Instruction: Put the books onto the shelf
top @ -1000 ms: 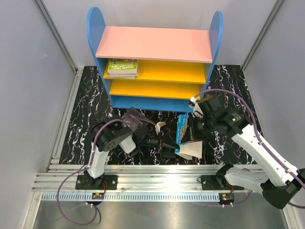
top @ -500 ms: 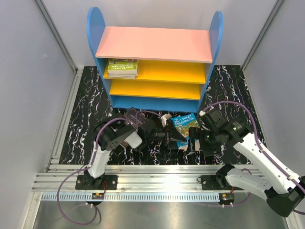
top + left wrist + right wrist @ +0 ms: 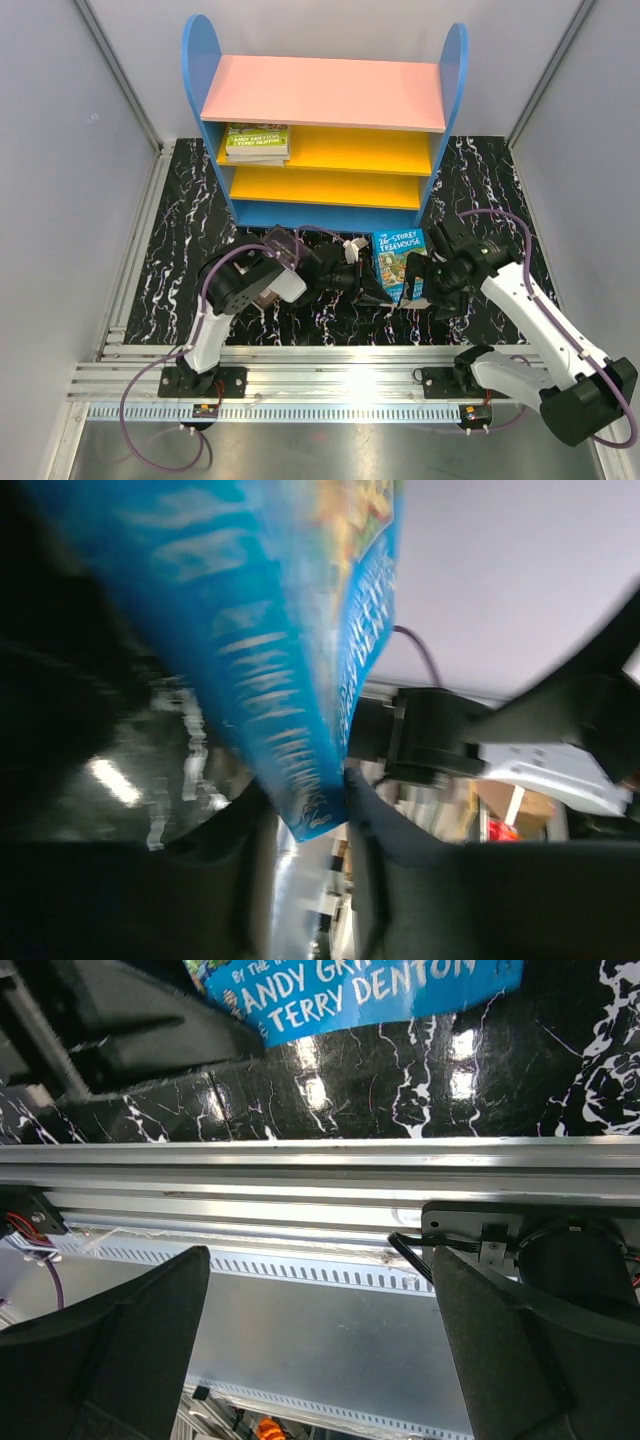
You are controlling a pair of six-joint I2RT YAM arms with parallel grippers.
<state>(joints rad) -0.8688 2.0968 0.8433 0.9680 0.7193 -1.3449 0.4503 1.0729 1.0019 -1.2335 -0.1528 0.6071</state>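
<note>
Left pincer (image 3: 312, 805) clamps a lower corner of the blue "26-Storey Treehouse" (image 3: 399, 258) just before the shelf (image 3: 200, 70), cover facing the overhead camera, long axis and title end toward the shelf. Right pincer (image 3: 315, 1260), spread wide, stands empty beside its right edge. A yellow-green book (image 3: 257, 142) lies on the upper yellow board (image 3: 360, 150). Black white-veined bench (image 3: 180, 220), grey walls (image 3: 60, 150).

You can read "26-STOREY TREEHOUSE" on the cover of the blue book (image 3: 398, 255) in the top view. Your right wrist view shows the same cover with "ANDY GRI…" cut off above "TERRY DENTON". In your left wrist view its lettering is too blurred to read. The yellow-green book (image 3: 257, 142) on the shelf (image 3: 360, 150) carries two small white lines, and the lower looks like "TERRY DENTON".
</note>
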